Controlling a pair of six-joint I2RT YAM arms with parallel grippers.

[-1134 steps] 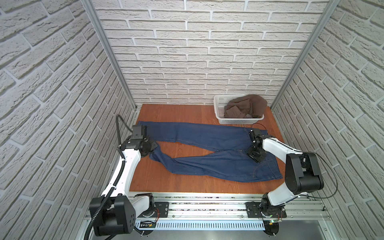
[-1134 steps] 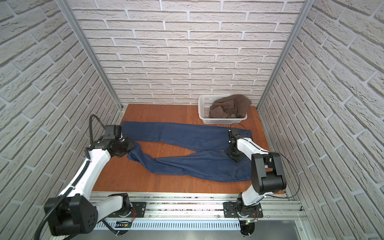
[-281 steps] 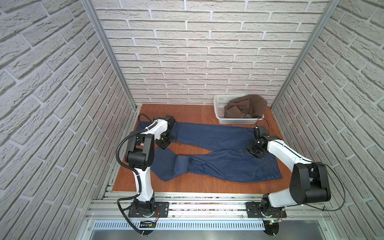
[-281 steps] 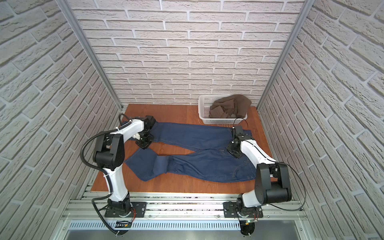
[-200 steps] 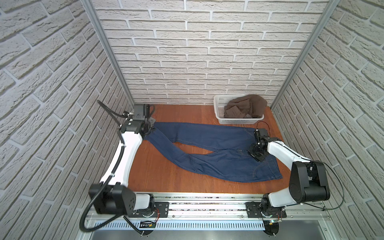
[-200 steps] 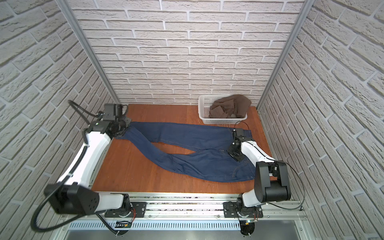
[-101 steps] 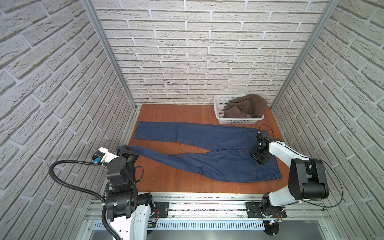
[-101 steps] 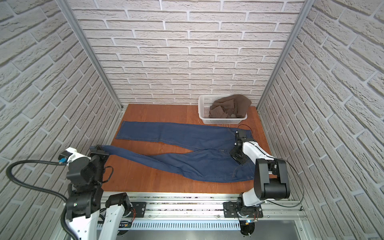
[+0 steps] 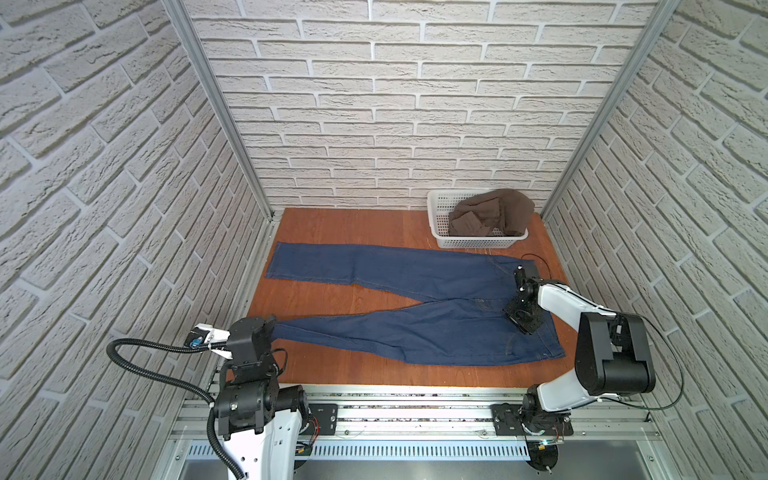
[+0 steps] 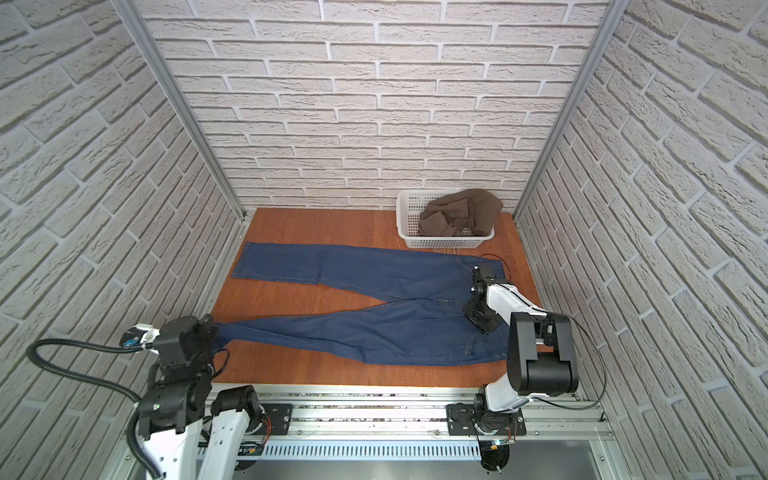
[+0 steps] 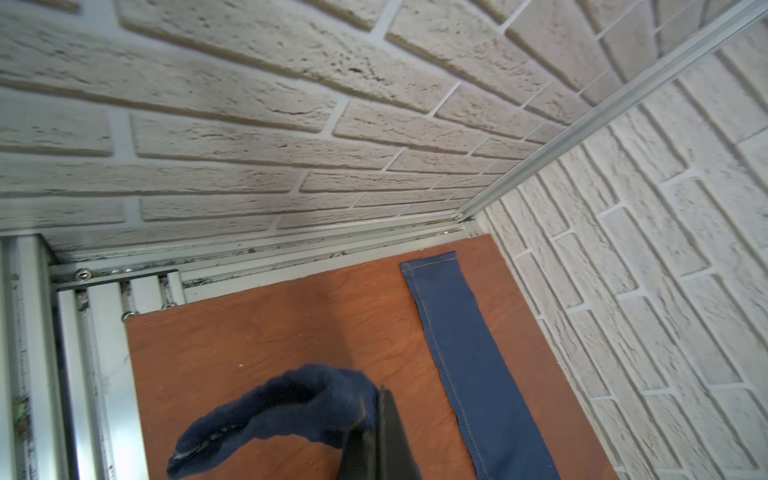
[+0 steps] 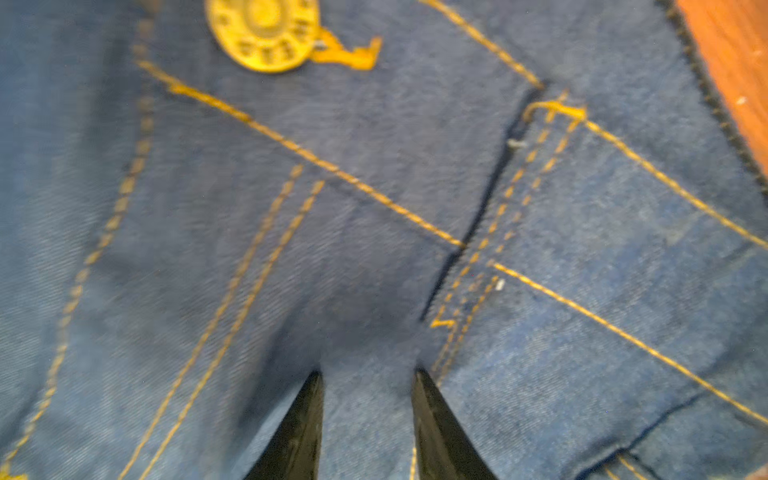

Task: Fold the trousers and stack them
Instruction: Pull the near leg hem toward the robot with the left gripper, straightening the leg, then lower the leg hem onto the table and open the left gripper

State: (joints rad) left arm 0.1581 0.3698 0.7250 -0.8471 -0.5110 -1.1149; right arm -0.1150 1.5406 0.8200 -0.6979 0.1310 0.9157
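Left pincer [image 11: 380, 415]: clamped on near-leg hem of jeans [image 9: 415, 328], well away from white basket [image 9: 435, 214]. Jeans spread on desk [image 9: 332, 297], waist just in front of basket. Right pincer [image 12: 368, 382]: jaws apart, tips on fly. Metal button [image 12: 262, 31] lettering too blurred to read.

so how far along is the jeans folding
Early. Done: the jeans' far leg lies flat, the legs apart. In hand: the left gripper is shut on the near leg's hem; the right gripper presses by the fly, jaws apart. Left: flattening the near leg, every fold, then stacking.
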